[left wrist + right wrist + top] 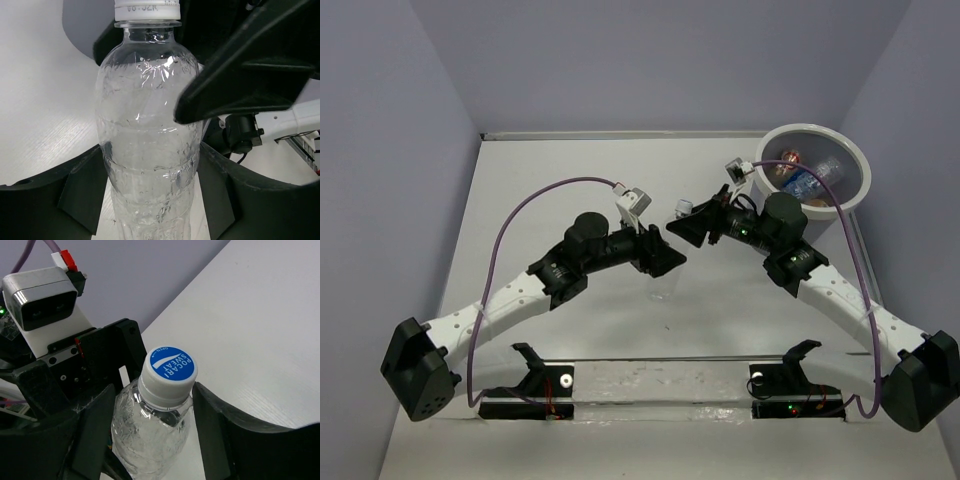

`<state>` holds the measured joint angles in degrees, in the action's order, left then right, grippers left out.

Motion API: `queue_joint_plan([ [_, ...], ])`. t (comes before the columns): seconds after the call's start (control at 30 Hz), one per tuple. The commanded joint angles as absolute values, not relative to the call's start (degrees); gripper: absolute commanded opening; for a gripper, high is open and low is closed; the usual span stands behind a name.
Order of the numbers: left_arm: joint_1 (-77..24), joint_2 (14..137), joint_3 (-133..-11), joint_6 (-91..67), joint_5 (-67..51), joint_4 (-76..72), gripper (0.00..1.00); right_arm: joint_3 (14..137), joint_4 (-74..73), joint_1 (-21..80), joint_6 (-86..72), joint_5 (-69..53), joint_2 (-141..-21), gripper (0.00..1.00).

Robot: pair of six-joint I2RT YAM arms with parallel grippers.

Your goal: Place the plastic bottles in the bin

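Note:
A clear plastic bottle with a white and blue cap is held in the air above the table's middle, its base just showing under the grippers. My left gripper is shut on its lower body, with both pads against the ribbed wall. My right gripper comes from the opposite side and is closing on the bottle's shoulder just under the cap. The two grippers meet nose to nose in the top view, left gripper and right gripper. The bin stands at the far right corner and holds several bottles.
A metal rail with black brackets runs along the near edge between the arm bases. Purple cables arc over both arms. Walls close the table at the back and on both sides.

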<state>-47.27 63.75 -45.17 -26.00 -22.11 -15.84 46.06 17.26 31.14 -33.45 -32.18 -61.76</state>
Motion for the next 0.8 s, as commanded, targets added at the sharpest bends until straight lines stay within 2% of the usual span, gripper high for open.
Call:
queue_joint_plan([
  [0.0, -47.6, 61.4, -48.3, -24.5, -20.0, -17.9, 0.78, 46.7, 21.7, 31.2, -35.5, -30.2, -60.8, 0.60],
  [0.17, -47.6, 59.8, -48.2, -23.8, -17.9, -16.9, 0.86, 47.4, 21.4, 31.2, -36.3, -26.7, -59.9, 0.38],
  [0.23, -47.5, 59.3, -48.4, -23.3, -16.7, -15.9, 0.91, 48.0, 20.9, 31.2, -36.3, -25.3, -59.9, 0.36],
  [0.27, -47.5, 58.6, -48.6, -22.6, -16.0, -14.3, 0.99, 48.3, 20.4, 31.2, -35.8, -24.1, -59.9, 0.34],
  [0.43, -47.5, 53.5, -49.8, -19.2, -8.8, -5.7, 0.99, 52.1, 16.5, 31.2, -30.7, -15.3, -58.1, 0.32],
  [0.57, -47.6, 47.7, -51.1, -15.8, -2.6, 0.2, 0.99, 57.6, 10.5, 31.2, -24.0, -1.3, -55.6, 0.27],
  [0.67, -47.5, 42.5, -50.5, -14.5, 5.2, 4.7, 0.99, 63.2, 5.9, 31.2, -18.9, 19.0, -54.1, 0.25],
  [0.77, -47.5, 37.4, -47.3, -14.2, 14.9, 6.0, 0.99, 65.7, 5.8, 31.2, -11.6, 31.0, -52.7, 0.25],
])
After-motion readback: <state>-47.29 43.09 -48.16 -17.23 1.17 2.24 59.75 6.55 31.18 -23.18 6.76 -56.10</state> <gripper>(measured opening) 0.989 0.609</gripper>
